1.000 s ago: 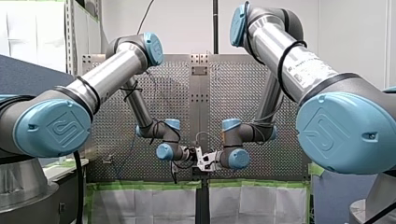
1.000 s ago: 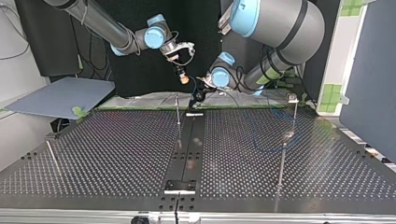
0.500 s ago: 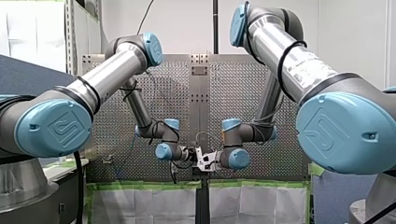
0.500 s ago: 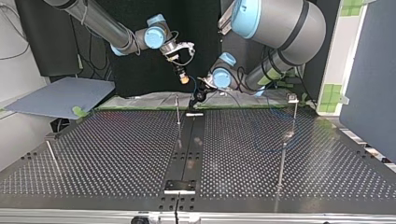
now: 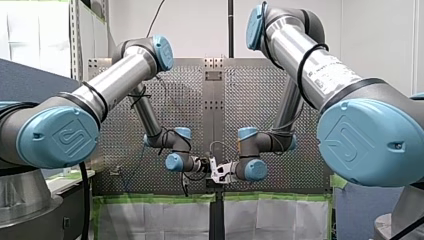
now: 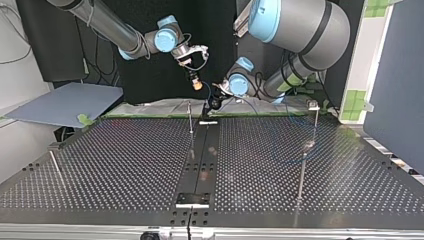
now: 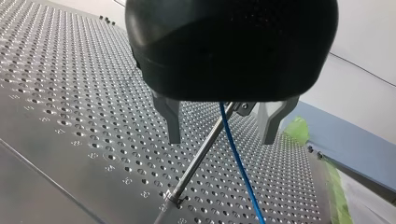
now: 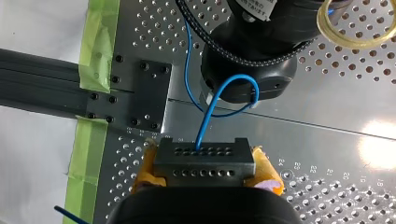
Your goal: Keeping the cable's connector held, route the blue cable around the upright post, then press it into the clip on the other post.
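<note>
At the left of the top view, my right tool (image 6: 196, 83) is hanging above the far edge of the worktop (image 6: 125, 160). In the right wrist view its yellow pads (image 8: 268, 173) are pinching the connector (image 8: 204, 159), a dark block with rows of small holes, from both sides. The blue cable (image 8: 205, 123) is leaving the connector, bowing ahead of it and looping in under the black body of my left tool (image 8: 247, 60).

Just below my right tool in the top view, a thin upright post (image 6: 190, 117) is standing near the far edge, beside the dark centre strip (image 6: 200, 150). Right of that post, my left tool (image 6: 214, 102) is hanging low, near my right tool but apart from it. In the left wrist view its metal fingers (image 7: 173, 122) are standing spread wide, gripping nothing. The blue cable is running between them, touching neither. Beyond it a slanting metal rod (image 7: 198, 156) is showing, though I cannot tell which post it is.

At the far right, the second post (image 6: 315, 125) is carrying the clip (image 6: 313, 105) on its top, well apart from both tools.
</note>
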You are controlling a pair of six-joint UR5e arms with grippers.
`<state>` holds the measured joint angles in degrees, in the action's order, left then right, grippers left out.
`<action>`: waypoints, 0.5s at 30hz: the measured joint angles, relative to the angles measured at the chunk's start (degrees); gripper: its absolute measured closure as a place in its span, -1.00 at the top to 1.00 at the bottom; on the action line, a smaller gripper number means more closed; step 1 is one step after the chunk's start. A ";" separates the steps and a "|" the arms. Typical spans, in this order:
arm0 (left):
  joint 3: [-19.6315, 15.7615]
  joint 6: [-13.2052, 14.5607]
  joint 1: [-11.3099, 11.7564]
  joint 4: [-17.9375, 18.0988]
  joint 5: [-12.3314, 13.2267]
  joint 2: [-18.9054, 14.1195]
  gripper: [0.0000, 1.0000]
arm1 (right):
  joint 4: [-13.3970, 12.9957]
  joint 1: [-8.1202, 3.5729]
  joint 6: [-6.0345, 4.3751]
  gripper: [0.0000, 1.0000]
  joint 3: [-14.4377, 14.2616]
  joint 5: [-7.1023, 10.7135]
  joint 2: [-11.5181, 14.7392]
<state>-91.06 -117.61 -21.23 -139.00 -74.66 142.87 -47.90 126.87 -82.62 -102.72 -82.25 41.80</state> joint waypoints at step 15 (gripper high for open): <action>0.01 0.15 0.04 0.11 1.29 0.00 0.25 | -0.73 -0.42 -1.47 -1.00 -0.17 0.02 -0.16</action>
<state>-91.05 -117.46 -21.19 -138.89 -73.36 142.87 -48.63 126.45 -84.08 -102.89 -82.23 41.65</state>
